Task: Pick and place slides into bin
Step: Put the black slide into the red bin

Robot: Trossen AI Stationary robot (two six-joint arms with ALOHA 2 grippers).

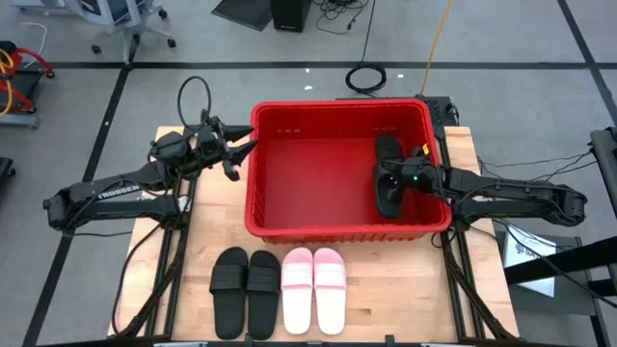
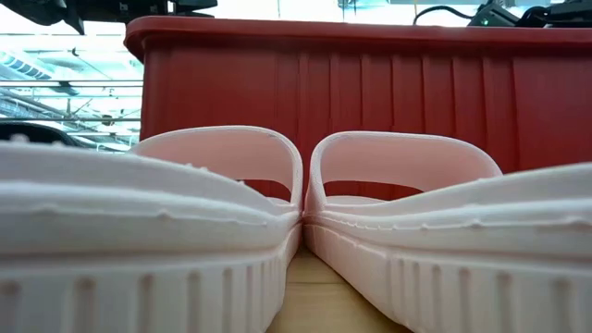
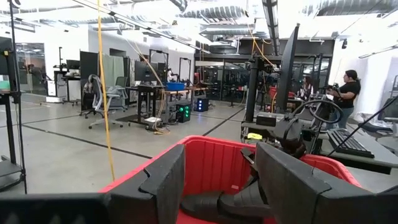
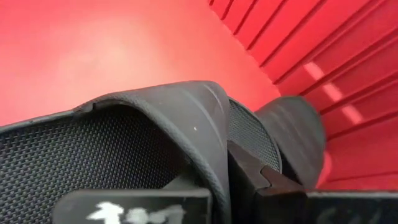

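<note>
Clamping black slide (image 1: 388, 185), right gripper (image 1: 409, 177) (inside bin (image 1: 289, 226))

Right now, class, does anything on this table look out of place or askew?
Nothing stands out. Two matte black slides are inside the red plastic bin, one gripped by the right gripper. One black pair and one light pink pair lie neatly in front.

The bin (image 1: 339, 220) is glossy red plastic with ribbed walls. Pink slides (image 2: 398, 231) show matt, grainy foam. The bench (image 1: 405, 289) is pale wood.
</note>
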